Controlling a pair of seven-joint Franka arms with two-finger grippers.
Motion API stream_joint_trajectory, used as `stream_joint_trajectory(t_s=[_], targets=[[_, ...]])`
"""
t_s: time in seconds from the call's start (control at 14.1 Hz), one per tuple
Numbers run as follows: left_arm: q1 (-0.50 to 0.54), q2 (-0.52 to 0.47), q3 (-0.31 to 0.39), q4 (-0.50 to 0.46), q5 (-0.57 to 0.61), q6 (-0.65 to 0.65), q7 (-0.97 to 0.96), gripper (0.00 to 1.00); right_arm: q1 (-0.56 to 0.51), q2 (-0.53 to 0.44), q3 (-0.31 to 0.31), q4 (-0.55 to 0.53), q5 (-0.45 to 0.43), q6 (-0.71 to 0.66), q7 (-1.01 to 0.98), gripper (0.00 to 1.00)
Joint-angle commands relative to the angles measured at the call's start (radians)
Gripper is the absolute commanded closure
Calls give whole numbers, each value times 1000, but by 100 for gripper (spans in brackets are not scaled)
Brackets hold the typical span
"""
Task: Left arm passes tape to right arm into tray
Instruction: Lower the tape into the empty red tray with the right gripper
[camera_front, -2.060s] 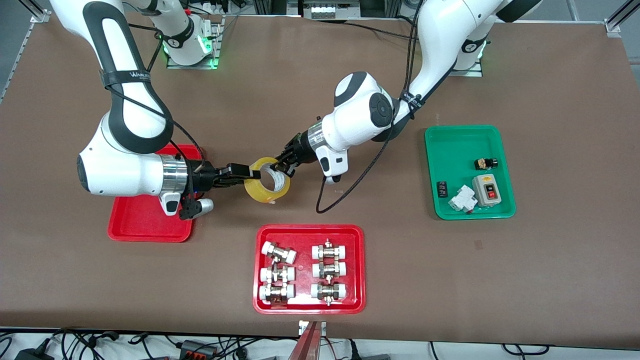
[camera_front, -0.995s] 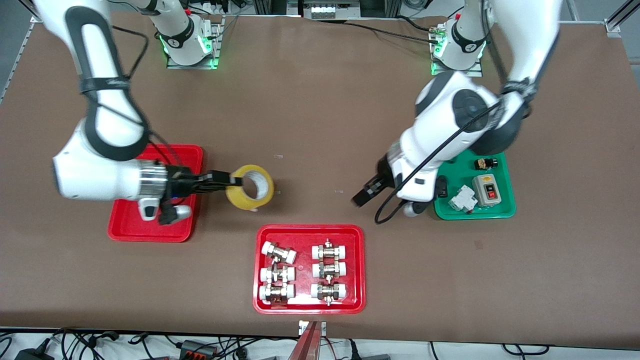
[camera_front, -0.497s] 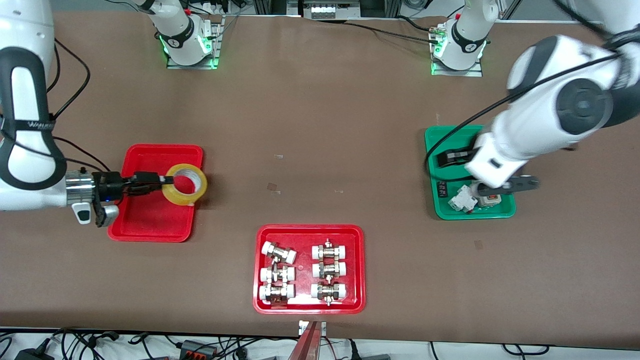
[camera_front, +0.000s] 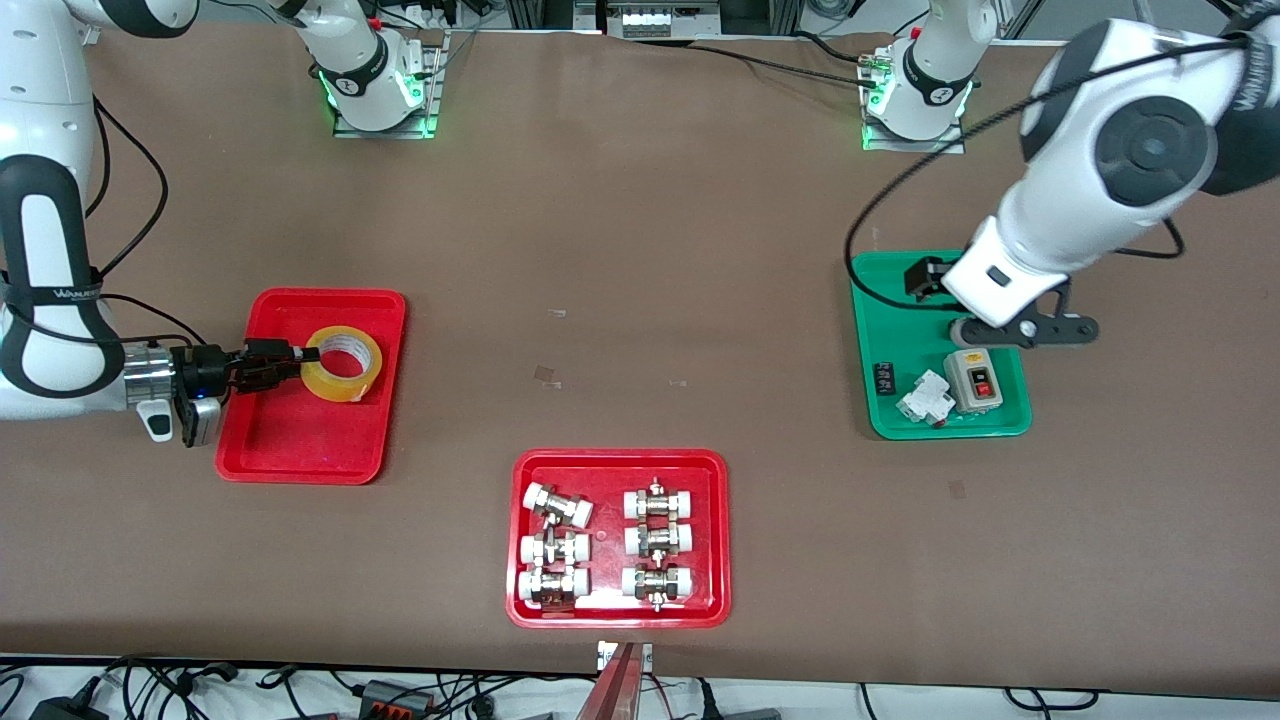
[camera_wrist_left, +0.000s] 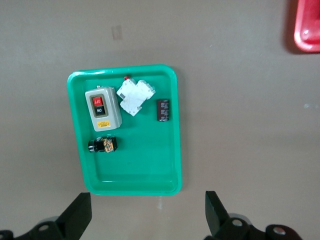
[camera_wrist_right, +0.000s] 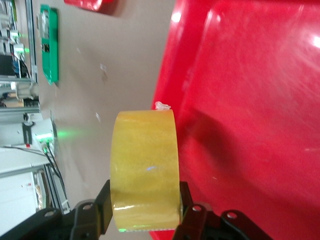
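Observation:
The yellow tape (camera_front: 343, 362) is clamped by its wall in my right gripper (camera_front: 303, 363), over the plain red tray (camera_front: 300, 450), at the tray's edge toward the table's middle. In the right wrist view the tape (camera_wrist_right: 145, 160) stands on edge between the shut fingers of the right gripper (camera_wrist_right: 145, 212), partly over the tray's rim (camera_wrist_right: 172, 95), with its shadow on the tray floor. My left gripper (camera_front: 1025, 330) hangs open and empty over the green tray (camera_front: 905, 400). In the left wrist view the left gripper (camera_wrist_left: 146, 207) has its fingers wide apart.
The green tray (camera_wrist_left: 165, 165) holds a grey switch box (camera_wrist_left: 102, 108), a white breaker (camera_wrist_left: 135, 95) and small black parts. A red tray of white-capped metal fittings (camera_front: 618, 610) lies near the front edge. The arm bases stand along the table's top edge.
My left gripper let go of the tape and swung back over the green tray. My right gripper carried the tape from the table's middle to over the plain red tray.

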Motion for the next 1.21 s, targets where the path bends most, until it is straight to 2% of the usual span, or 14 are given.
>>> stream_joint_trajectory(t_s=[0.0, 0.14, 0.21, 0.28, 0.36, 0.64, 0.85, 0.99, 1.14], targets=[[13, -130, 3, -139, 19, 39, 25, 0, -12, 7, 18, 12, -40, 11, -38, 88], [19, -126, 9, -122, 16, 26, 32, 0, -8, 7, 18, 12, -91, 44, -41, 60], [30, -121, 12, -101, 15, 22, 32, 0, -2, 7, 18, 12, -118, 64, -42, 25], [40, -114, 12, -90, 15, 22, 32, 0, 2, 7, 18, 12, -141, 87, -47, 9], [53, -104, 12, -70, 18, 19, 33, 0, 9, 4, 20, 12, -178, 131, -85, 0], [94, -45, 13, 14, 21, -11, 30, 0, 51, -19, 18, -1, -282, 234, -121, 0], [99, -40, 15, 53, 22, -47, 32, 0, 93, -81, 15, -1, -370, 255, -95, 0], [123, -23, 16, 94, 22, -49, 36, 0, 144, -148, 1, -3, -460, 256, 12, 0], [137, -11, 16, 97, 21, -35, 96, 0, 178, -243, 3, -30, -532, 247, 158, 0]])
